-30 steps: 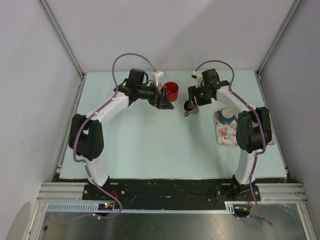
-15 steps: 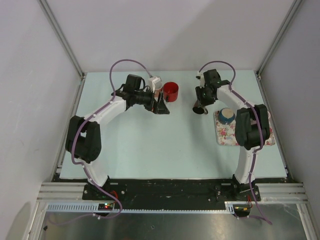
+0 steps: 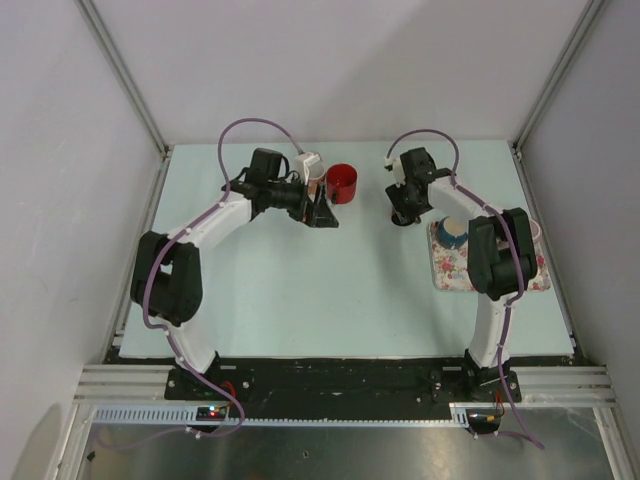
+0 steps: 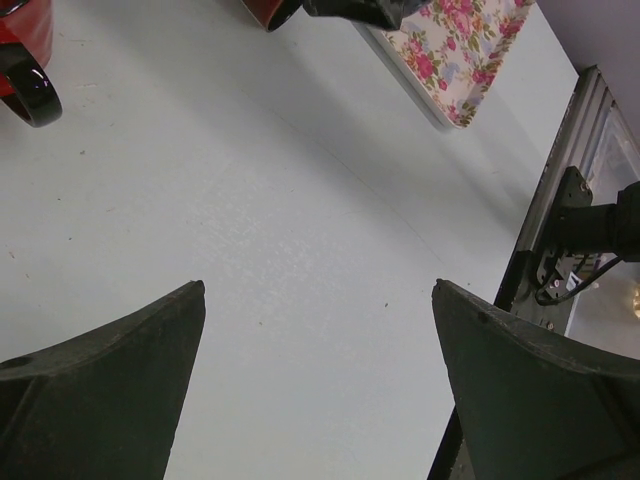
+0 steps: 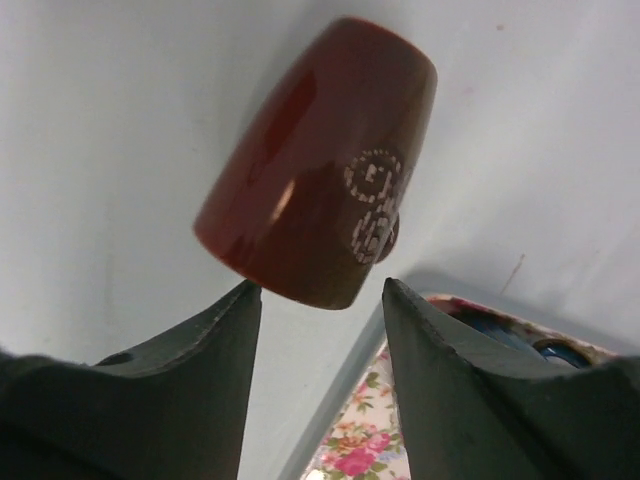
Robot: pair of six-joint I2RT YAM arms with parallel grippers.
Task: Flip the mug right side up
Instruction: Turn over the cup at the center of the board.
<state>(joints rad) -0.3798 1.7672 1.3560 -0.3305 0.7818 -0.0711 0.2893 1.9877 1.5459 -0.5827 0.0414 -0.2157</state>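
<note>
Two arms show together only in your overhead view. Each bows outward at the elbow and turns back in over the pale surface (image 3: 300, 290), so the wrists point toward one another. Your left gripper (image 3: 325, 212) has its jaws spread wide with nothing between them. Its own camera shows bare surface in the gap. A red cup (image 3: 342, 183) stands just beyond and to one side of those jaws, mouth up. The left wrist view shows a glossy black handle (image 4: 35, 95), which you can also make out from above.

Your right gripper (image 5: 320, 283) points steeply down with its jaws partly open. The mug (image 5: 320, 170) sits right beyond the fingertips (image 5: 245, 300), its near end filling the gap and looking wider than it. The jaws are not closed on it, though you cannot tell whether a tip brushes it. From above, the mug is only a dark spot under the wrist. Both wrist cameras give its dark red glaze, and the right one alone a dotted pale logo. You cannot tell which end is the mouth.

Beside the right jaws lies a floral mat (image 5: 350, 450) carrying a blue bowl (image 3: 452, 232).
</note>
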